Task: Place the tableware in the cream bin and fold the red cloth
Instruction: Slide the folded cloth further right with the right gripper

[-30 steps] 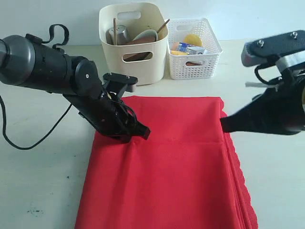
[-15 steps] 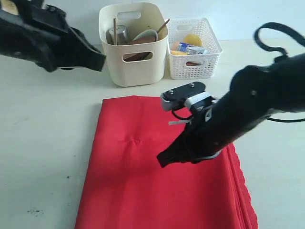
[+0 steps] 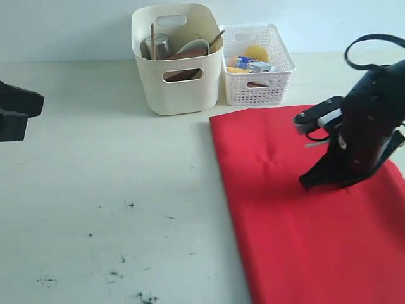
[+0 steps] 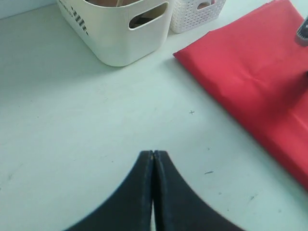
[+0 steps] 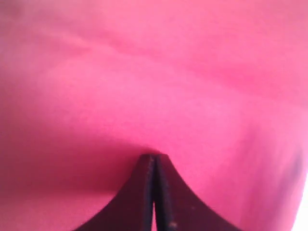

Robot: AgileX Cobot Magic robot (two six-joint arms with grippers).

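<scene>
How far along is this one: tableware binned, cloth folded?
Done, it seems: cup, bowl and chopsticks stand in the cream bin. In hand: the right gripper, shut, presses its tips on the red cloth. Remaining: any further folding; the cloth lies flat as a rectangle, its layers unclear. The left gripper is shut over bare table.

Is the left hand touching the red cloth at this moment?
Apart. The left wrist view shows the shut left hand over the bare table, with a clear stretch of table between it and the red cloth.

Plain bright red cloth (image 3: 304,240), cream bin (image 3: 158,85), white lattice basket (image 3: 259,93).
</scene>
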